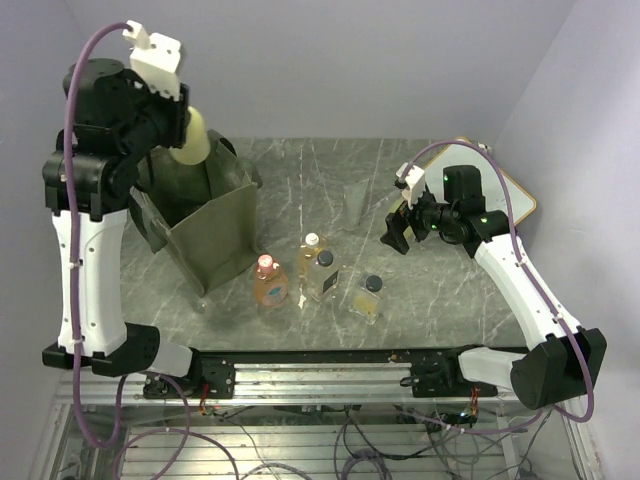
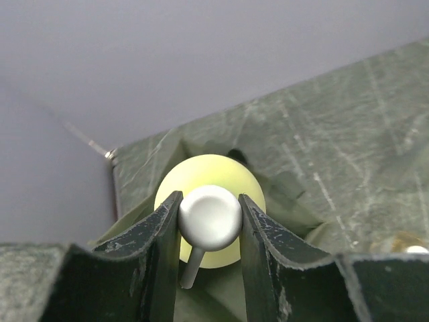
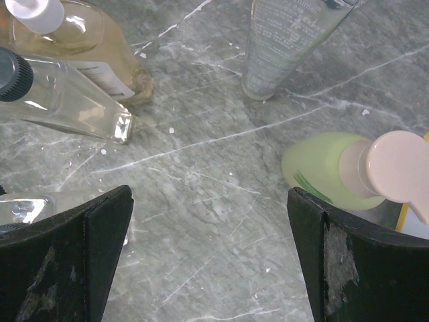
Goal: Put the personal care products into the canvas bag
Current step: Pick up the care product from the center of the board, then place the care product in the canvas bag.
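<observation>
My left gripper (image 2: 209,201) is clamped tight on the white cap (image 2: 210,218) of a pale cream round plastic bottle (image 1: 196,136); the bottle sticks out at a slant from the fingers, high over the open top of the boxy olive-green canvas bag (image 1: 215,240); I cannot tell if its bottom has passed the rim. The bag stands upright on the left part of the grey marble table (image 1: 440,290). My right gripper (image 3: 208,201) is spread wide with nothing between its black fingers (image 3: 100,221); it hovers over bare stone on the right part of the table. Just beside one of its fingers stands a yellow-green plastic bottle with a pale pink cap (image 3: 322,168); a bit farther off is a see-through grey tube (image 3: 288,40). Near the front edge, in the middle, stands a round orange bottle with a pink cap (image 1: 268,285), just beside the bag's front corner; next to it is a bottle of light amber liquid with a white cap (image 1: 312,248); a clear square bottle with a dark cap (image 1: 322,275) stands just in front of that one; a second clear square bottle with a dark cap (image 1: 368,298) stands a little to the right, apart from the others. A wood-framed whiteboard (image 1: 515,195) lies at the far right corner, behind my right arm.
</observation>
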Robot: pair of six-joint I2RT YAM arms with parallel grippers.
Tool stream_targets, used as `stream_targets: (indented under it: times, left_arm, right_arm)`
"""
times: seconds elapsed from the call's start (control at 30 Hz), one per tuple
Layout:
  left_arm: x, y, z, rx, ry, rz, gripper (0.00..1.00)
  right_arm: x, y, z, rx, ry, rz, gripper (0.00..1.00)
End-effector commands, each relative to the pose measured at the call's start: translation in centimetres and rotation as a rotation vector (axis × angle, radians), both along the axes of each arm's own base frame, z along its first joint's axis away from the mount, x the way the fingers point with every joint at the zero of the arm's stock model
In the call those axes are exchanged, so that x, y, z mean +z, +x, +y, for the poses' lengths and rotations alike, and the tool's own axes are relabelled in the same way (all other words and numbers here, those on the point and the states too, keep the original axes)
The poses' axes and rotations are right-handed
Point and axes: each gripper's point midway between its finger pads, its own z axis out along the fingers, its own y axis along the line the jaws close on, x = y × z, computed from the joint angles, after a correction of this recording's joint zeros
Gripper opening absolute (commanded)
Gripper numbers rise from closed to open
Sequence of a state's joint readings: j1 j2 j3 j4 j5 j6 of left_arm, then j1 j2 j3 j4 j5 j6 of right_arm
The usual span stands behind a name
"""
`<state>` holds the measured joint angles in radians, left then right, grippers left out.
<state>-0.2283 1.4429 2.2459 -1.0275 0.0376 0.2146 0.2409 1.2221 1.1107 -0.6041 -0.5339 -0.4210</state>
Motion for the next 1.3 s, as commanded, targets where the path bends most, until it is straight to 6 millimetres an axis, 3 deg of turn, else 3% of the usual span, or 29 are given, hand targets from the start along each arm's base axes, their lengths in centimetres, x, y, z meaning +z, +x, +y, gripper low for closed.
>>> stream_targets:
  times: [0.0, 0.3, 0.67, 0.9, 1.27]
  left_arm:
    - [4.0, 0.1, 2.9, 0.086, -0.129, -0.159, 0.07]
    - [-3.3, 3.3, 5.0, 0.150, -0.157, 0.003, 0.07]
    - [-14.1, 8.1, 6.9, 0.220, -0.134, 0.194, 0.07]
    - [-16.9, 10.3, 7.1, 0.211, -0.139, 0.200, 0.07]
    - [-18.2, 12.7, 8.0, 0.257, -0.155, 0.143, 0.07]
  right_arm:
    - [1.1, 0.5, 0.1, 0.010, 0.009, -0.025, 1.00]
    - [1.1, 0.6, 0.3, 0.021, 0.014, -0.020, 1.00]
    - [1.4, 0.2, 0.2, 0.018, 0.019, -0.038, 1.00]
    - [1.5, 0.1, 0.3, 0.021, 0.023, -0.036, 1.00]
    - [1.4, 0.1, 0.1, 0.011, 0.017, -0.041, 1.00]
